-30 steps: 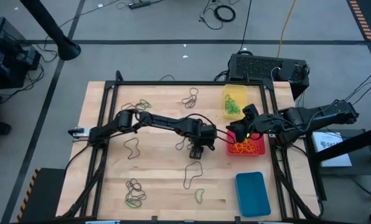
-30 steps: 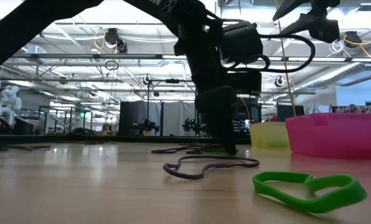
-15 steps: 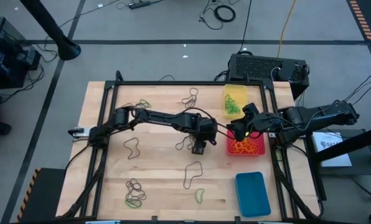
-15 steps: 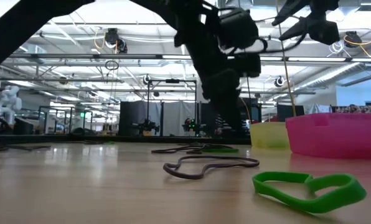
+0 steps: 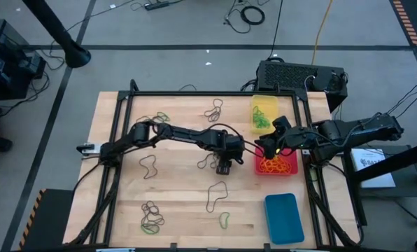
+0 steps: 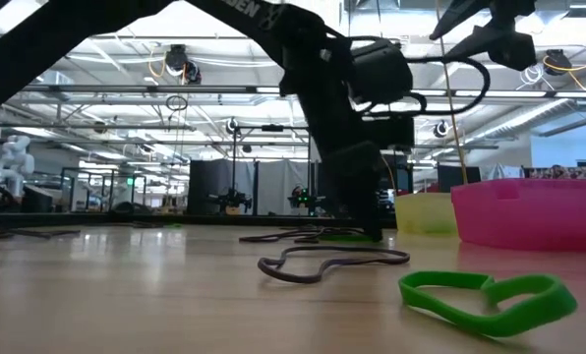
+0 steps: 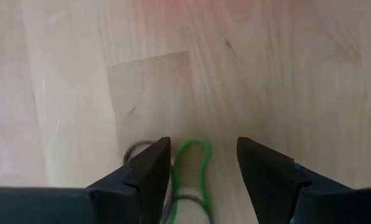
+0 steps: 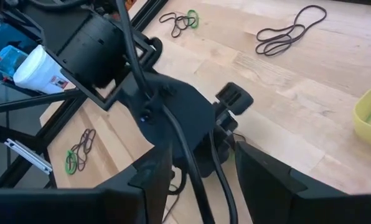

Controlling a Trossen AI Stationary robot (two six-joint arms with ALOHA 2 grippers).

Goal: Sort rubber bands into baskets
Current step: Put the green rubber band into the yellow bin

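My left gripper (image 5: 222,168) reaches to the middle of the table, pointing steeply down, open. Its fingertips (image 6: 367,231) stand low over the wood on either side of a green rubber band (image 7: 194,142), and dark bands (image 7: 137,148) lie tangled beside it. My right gripper (image 5: 268,149) hovers open above the red basket (image 5: 287,170), which holds orange bands. The yellow basket (image 5: 264,103) at the far right holds green bands. The blue basket (image 5: 284,217) stands near the front right. Loose bands lie flat on the table.
A dark band (image 5: 217,196) and a green one (image 5: 224,220) lie toward the front. Clusters lie at the front left (image 5: 151,215), the far left (image 5: 156,117) and the far middle (image 5: 214,110). A black box (image 5: 299,75) stands beyond the far edge.
My left gripper has risen briefly, shifted a little toward the table's right edge, and come down again with its fingertips low over the green band. Its fingers have stayed open.
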